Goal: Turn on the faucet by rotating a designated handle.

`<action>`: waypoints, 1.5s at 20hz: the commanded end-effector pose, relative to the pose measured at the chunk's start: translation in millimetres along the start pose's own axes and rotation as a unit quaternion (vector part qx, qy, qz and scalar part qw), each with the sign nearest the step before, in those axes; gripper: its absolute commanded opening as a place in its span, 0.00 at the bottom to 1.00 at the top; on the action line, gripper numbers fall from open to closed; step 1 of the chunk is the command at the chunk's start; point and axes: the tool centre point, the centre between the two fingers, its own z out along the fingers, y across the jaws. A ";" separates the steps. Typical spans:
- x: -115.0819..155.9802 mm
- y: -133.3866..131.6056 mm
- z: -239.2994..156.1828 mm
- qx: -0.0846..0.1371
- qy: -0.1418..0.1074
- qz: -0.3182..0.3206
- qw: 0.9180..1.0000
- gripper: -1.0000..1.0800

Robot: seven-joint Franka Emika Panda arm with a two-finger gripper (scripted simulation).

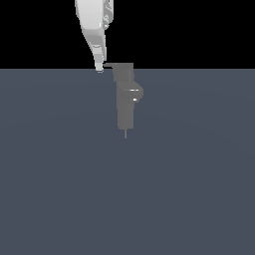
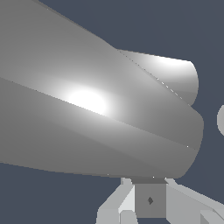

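A: Right, exterior view first. Where does the faucet (image 1: pixel 125 102) stand?

B: On the flat blue-grey floor (image 1: pixel 60 189), near its far edge, about midway across. Upright blocky grey column, rounded bulge (image 1: pixel 135 93) on the side toward the exterior view's right, thin pin (image 1: pixel 125 133) at the bottom.

A: And the handle (image 1: pixel 108 65)?

B: Thin grey lever at the top of the column, running level from the cap (image 1: pixel 123 67) toward the exterior view's left. Narrow end points at the arm.

A: Arm position?

B: White arm (image 1: pixel 92 22) comes down from the top of the frame, to the exterior view's left of the faucet. The hand (image 1: pixel 100 67) has its tip at lever height, touching or just beside the narrow end. Can't separate the two at this size.

A: Is the hand clenched on the lever, or released?

B: Cannot tell. In the exterior view the fingers merge into one pale shape. No gap visible, no clear grip either.

A: Wrist view any help?

B: Little. A big grey rounded body (image 2: pixel 96 113) fills most of it, with a bright highlight, very close to the lens; likely part of the faucet, but I can't say which part. Pale finger pieces (image 2: pixel 116 205) flank a small grey square block (image 2: pixel 150 200) with a dark mark on it. Whether they press on it isn't clear.

A: Background?

B: Same blue-grey floor behind.
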 end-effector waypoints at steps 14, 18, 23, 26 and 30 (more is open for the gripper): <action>73.9 14.5 -2.6 0.002 0.001 0.004 1.000 0.00; 101.3 16.2 -3.8 0.003 0.000 0.005 1.000 0.00; 126.9 17.8 -5.0 0.004 0.000 0.007 1.000 0.00; 104.1 11.5 -0.2 -0.002 0.000 -0.012 1.000 0.00; 114.2 4.4 -0.7 -0.002 0.000 -0.010 1.000 0.00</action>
